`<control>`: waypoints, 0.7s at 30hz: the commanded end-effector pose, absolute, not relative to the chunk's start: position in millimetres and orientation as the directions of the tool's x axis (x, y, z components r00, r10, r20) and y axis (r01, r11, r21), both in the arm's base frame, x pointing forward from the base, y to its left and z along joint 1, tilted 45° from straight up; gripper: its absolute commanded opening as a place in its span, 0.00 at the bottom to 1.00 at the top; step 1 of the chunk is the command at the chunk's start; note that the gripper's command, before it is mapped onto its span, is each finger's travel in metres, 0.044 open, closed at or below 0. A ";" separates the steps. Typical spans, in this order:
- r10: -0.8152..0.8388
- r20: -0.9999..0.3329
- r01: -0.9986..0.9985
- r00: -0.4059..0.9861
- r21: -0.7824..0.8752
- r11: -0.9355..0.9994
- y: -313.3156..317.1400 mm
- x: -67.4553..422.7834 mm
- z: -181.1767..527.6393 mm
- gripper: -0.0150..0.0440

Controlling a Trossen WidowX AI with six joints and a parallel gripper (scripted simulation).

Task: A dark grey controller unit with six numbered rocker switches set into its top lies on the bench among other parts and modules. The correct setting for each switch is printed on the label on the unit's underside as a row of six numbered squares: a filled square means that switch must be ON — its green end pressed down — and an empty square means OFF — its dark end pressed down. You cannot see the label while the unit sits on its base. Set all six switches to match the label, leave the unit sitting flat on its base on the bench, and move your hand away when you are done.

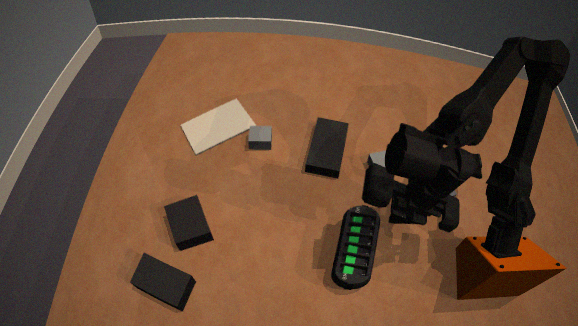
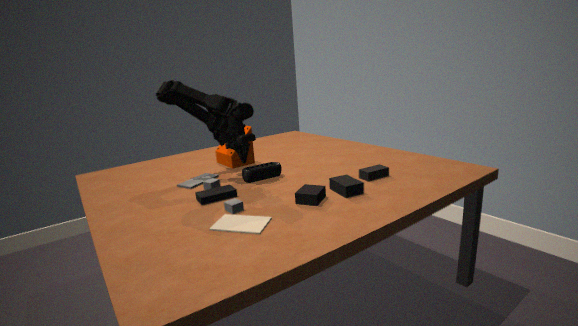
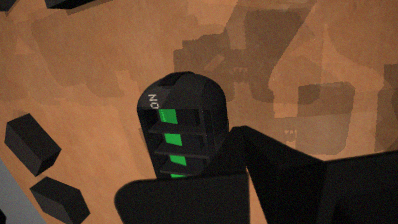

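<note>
We see the controller unit [image 1: 356,247] lying flat on its base on the bench [image 1: 280,70], near the corner where the arm's orange base [image 1: 505,267] is mounted, its six green switch ends facing up. Our claw [image 1: 420,212] hangs low just beside the unit's far end, its fingers brought fully together with nothing between them; from the wrist view the unit [image 3: 182,125] lies directly ahead of the dark fingers, which hide its nearer end. Around it lie a long dark block [image 1: 327,146] toward the middle of the bench, a small grey cube [image 1: 260,137] touching a cream sheet [image 1: 217,125], and two dark blocks [image 1: 188,222] [image 1: 163,281] toward the opposite side edge. The arm covers a further grey part [image 1: 377,159] beside the claw. The bench top is brown wood, mottled with shadows, on dark legs; grey-blue walls with a pale skirting board surround a dark floor.
</note>
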State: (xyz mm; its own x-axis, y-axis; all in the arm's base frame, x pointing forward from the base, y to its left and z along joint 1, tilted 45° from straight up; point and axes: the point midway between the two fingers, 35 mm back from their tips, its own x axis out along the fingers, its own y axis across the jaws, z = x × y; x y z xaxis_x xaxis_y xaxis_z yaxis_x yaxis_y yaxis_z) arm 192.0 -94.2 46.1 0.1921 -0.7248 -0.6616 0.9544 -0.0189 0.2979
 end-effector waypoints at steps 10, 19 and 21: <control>-0.674 -0.738 0.976 0.008 0.154 -0.157 -85.1 246.0 47.4 0.25; -0.632 -0.753 0.956 -0.181 0.015 -0.292 -69.9 296.9 27.3 0.25; -0.623 -0.749 0.946 -0.225 -0.016 -0.323 -66.5 306.5 20.0 0.25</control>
